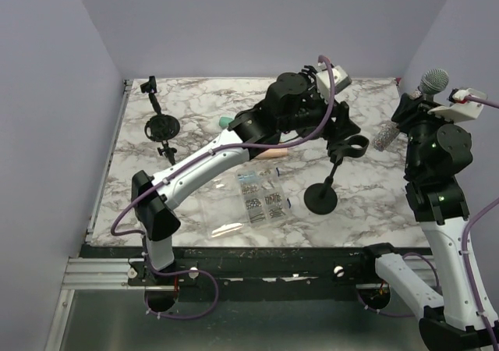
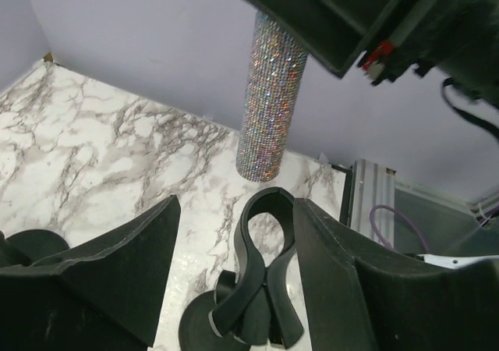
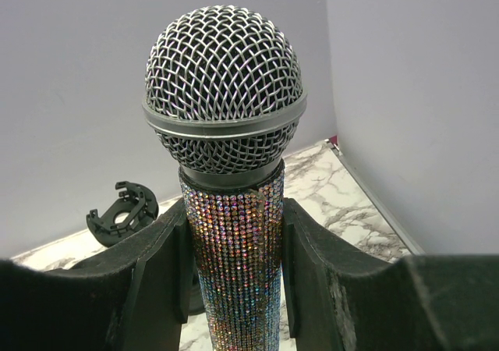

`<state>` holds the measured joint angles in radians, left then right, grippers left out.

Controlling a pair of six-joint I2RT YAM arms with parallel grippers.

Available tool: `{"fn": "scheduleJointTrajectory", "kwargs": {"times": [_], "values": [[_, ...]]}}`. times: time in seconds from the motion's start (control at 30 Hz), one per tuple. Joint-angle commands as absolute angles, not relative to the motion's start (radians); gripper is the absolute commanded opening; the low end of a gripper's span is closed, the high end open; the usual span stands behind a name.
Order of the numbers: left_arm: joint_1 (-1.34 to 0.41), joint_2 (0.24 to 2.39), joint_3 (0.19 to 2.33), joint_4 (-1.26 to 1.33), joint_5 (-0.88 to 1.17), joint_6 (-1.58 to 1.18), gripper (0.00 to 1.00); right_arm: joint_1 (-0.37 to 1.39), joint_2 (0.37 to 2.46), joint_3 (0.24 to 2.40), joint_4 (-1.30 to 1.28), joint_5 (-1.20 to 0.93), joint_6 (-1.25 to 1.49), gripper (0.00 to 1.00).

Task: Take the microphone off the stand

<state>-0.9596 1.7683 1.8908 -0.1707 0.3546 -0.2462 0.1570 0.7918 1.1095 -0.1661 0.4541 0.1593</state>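
The glittery microphone (image 1: 386,136) with a silver mesh head (image 3: 222,86) is clear of the stand, held up at the right of the table. My right gripper (image 1: 411,111) is shut on its handle (image 3: 234,257) just below the head. The black stand (image 1: 330,175) has a round base (image 1: 320,199) and an empty clip (image 2: 269,234). My left gripper (image 1: 348,142) is open, its fingers (image 2: 117,281) either side of the clip; the right finger touches it. The microphone's lower end (image 2: 269,101) hangs just beyond the clip in the left wrist view.
A clear plastic box of small parts (image 1: 261,195) lies mid-table under the left arm, with a peach cylinder (image 1: 273,154) and a teal object (image 1: 224,121) nearby. A second small black stand (image 1: 161,126) is at the back left, and another at the back middle is in the right wrist view (image 3: 121,210). Walls enclose the table.
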Motion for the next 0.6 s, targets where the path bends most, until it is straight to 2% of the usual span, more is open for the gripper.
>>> {"fn": "scheduleJointTrajectory", "kwargs": {"times": [0.0,0.33,0.57], "values": [[-0.959,1.849,1.947,-0.236,0.404,-0.235,0.58,0.157,0.773,1.101,-0.134,0.435,0.153,0.01],[-0.961,1.850,1.692,-0.083,0.408,-0.308,0.41,0.156,0.766,1.077,-0.111,0.411,0.158,0.01],[-0.963,1.878,1.558,-0.005,0.402,-0.348,0.38,0.156,0.766,1.076,-0.111,0.400,0.162,0.01]]}}
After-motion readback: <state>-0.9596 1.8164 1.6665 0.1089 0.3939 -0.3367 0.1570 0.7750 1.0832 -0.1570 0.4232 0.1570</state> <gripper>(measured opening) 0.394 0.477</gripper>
